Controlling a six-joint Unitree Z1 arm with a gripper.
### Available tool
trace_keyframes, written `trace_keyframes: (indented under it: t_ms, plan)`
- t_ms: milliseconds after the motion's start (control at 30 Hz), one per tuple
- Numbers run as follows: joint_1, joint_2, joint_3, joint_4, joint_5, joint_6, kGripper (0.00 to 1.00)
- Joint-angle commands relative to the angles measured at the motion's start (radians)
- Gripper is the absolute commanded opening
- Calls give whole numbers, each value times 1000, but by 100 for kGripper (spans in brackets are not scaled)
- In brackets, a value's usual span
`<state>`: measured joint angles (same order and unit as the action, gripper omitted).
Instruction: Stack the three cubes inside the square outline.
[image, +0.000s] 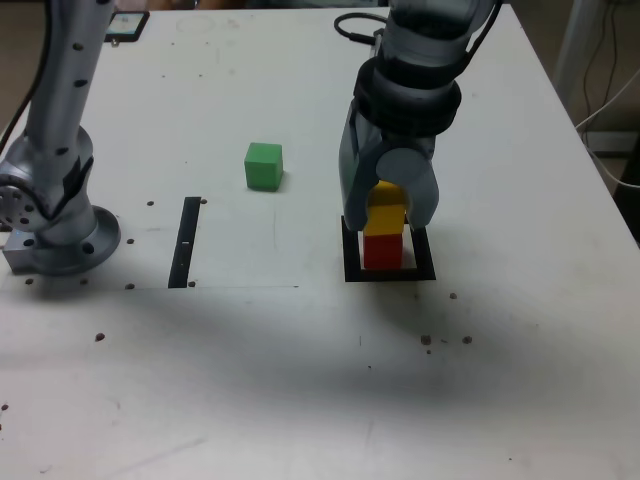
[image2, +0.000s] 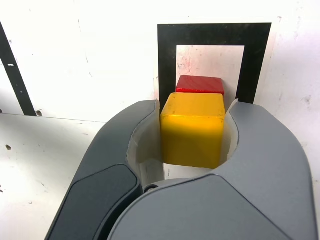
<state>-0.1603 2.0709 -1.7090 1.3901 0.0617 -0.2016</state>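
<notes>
1. Exterior view gives you the whole picture: your gripper is down over the square outline, jaws closed on the yellow cube.
2. Red cube is already sitting inside the outline, so call the first layer done.
3. Yellow is right on top of red in that view, or as good as; the two faces look to be touching from here, and the jaws don't cover the seam.
4. Wrist view backs it up: the yellow cube is pinched between the two grey jaws, with the red cube peeking out beyond it and the black frame around both.
5. Check your alignment there. Yellow looks a shade offset from red rather than dead square over it, so judge that before you let go.
6. Green cube is still out on the desk, well apart from the outline, toward the exterior view's left and untouched.
7. My read on progress: one cube placed, the second at the point of being placed but not yet released, the third still to fetch.
8. What's left for you is releasing yellow cleanly without nudging red, then green on top, the wobbliest placement of the lot.
</notes>
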Motion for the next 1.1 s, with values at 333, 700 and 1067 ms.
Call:
trace_keyframes:
  t_ms: [333, 700, 1067]
  plan:
    - [1, 5, 18, -6, -21, 5, 49]
    - [1, 0, 23, -5, 19, 8, 99]
    - [26, -123, 91, 6, 66, 38, 99]
